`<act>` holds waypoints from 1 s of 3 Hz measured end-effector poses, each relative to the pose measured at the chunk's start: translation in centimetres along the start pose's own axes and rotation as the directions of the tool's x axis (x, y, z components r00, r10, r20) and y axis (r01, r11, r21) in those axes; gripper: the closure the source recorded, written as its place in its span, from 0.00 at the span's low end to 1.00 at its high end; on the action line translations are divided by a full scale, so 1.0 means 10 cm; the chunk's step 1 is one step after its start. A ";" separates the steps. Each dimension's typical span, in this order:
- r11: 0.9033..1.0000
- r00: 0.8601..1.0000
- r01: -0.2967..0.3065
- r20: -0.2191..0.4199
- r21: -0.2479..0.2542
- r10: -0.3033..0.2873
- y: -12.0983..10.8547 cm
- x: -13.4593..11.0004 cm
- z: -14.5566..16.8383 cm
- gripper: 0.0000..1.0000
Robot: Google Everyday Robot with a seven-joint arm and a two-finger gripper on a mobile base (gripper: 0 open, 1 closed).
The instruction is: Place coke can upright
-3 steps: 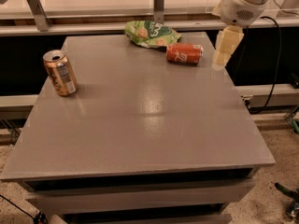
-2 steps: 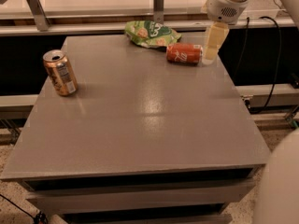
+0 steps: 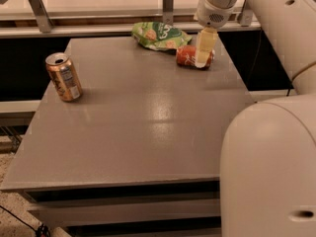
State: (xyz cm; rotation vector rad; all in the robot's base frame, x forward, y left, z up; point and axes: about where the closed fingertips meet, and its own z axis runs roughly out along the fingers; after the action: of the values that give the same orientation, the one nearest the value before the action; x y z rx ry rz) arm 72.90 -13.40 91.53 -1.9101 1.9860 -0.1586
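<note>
Far right of tabletop: coke can (image 3: 186, 56) on its side, red body lengthwise left to right, just near of the green snack bag (image 3: 159, 35).
Gripper (image 3: 202, 58): pale yellow, pointing down, overlapping the right half of the coke can; contact or mere overlap impossible to tell.
Grip state: cannot be told; no clear hold on anything.
Arm (image 3: 266, 14): white, descending from the upper right corner to the gripper.
Table (image 3: 148, 127): flat grey top with a soft glare patch near the middle, dark gap and grey shelf edge below the near side.
Left side: gold-orange can (image 3: 63, 76) upright with open top, well apart from the coke can.
Room: pale ledge (image 3: 98, 29) with metal posts (image 3: 168, 4) beyond the far edge, dark space underneath; speckled floor (image 3: 15, 216) at the near left.
Robot body (image 3: 269, 167): large white shell filling the near right corner.
Change from a second ago: gripper then right of the coke can, off the table's far right edge, now across it; white shell newly in view; cans and bag unmoved.
</note>
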 end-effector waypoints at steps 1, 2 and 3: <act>1.000 1.000 0.016 0.011 -0.021 -0.016 -0.03 -0.14 0.18 0.00; 0.999 1.000 0.015 0.018 -0.043 -0.014 -0.02 -0.20 0.39 0.00; 0.998 1.000 -0.001 0.004 -0.066 0.001 0.02 -0.19 0.59 0.00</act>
State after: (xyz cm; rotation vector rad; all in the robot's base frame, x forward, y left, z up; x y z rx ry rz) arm 74.76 -10.43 86.41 -1.9486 2.0127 -0.0892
